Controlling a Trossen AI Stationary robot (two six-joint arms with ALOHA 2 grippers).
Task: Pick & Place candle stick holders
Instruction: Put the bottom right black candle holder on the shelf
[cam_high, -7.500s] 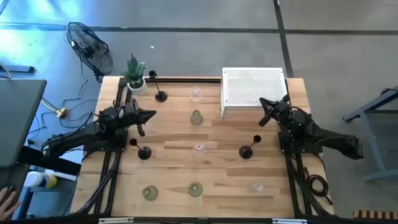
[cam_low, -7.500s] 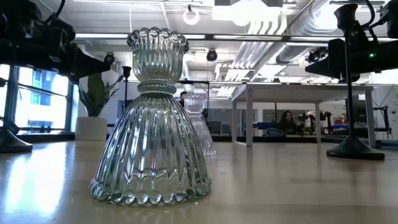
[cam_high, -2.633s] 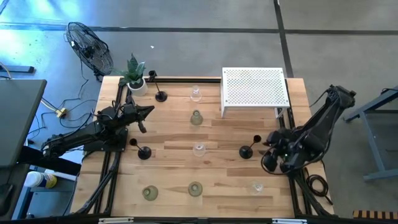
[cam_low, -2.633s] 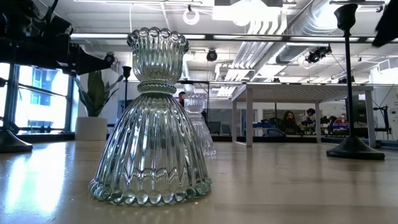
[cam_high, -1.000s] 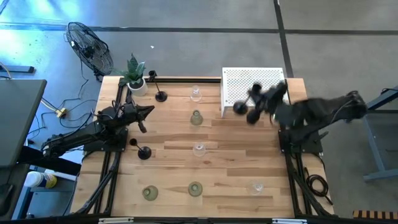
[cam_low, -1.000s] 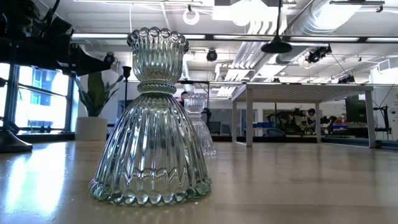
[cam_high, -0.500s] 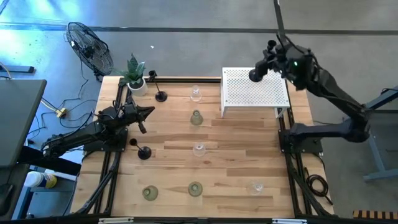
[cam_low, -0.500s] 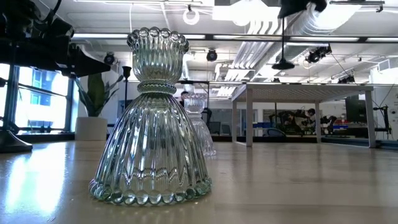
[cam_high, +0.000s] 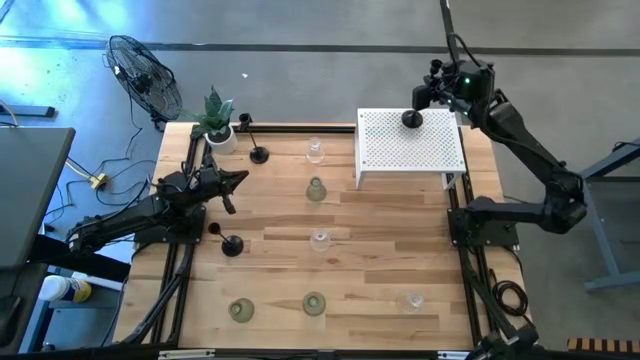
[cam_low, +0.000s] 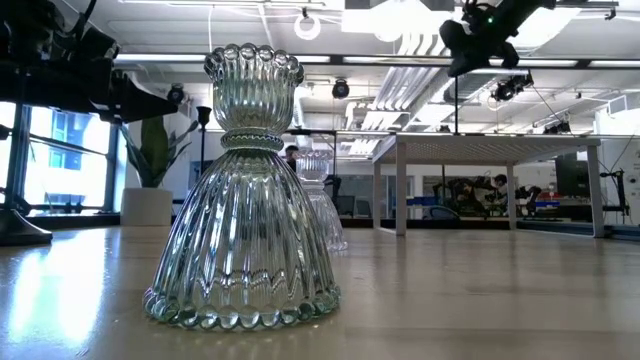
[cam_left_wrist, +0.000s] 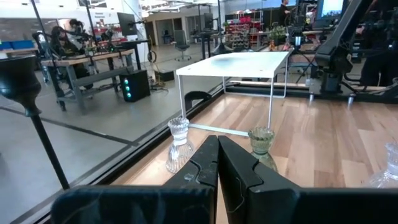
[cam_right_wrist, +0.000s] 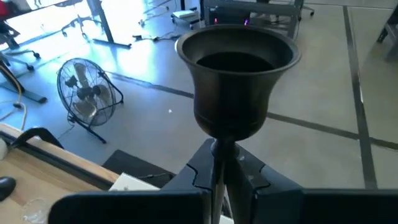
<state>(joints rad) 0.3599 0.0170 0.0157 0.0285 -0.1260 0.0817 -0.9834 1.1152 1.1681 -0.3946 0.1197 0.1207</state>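
candle stick holders stand spread over the worktop (cam_high: 400, 262): we count two black ones, near the far left corner (cam_high: 258, 153) and near the left edge (cam_high: 231, 245), clear glass ones (cam_high: 319, 239) and pale-green ones (cam_high: 314, 304) down the middle and along the near edge. a third black holder (cam_high: 411, 119) hangs over the far edge of the white perforated box (cam_high: 410, 158), its thin stem clamped in our right gripper (cam_right_wrist: 219, 176). our left gripper (cam_left_wrist: 217, 163) waits by the left edge, fingers pressed together on nothing. a plant (cam_high: 215, 118) sits at the far left corner.
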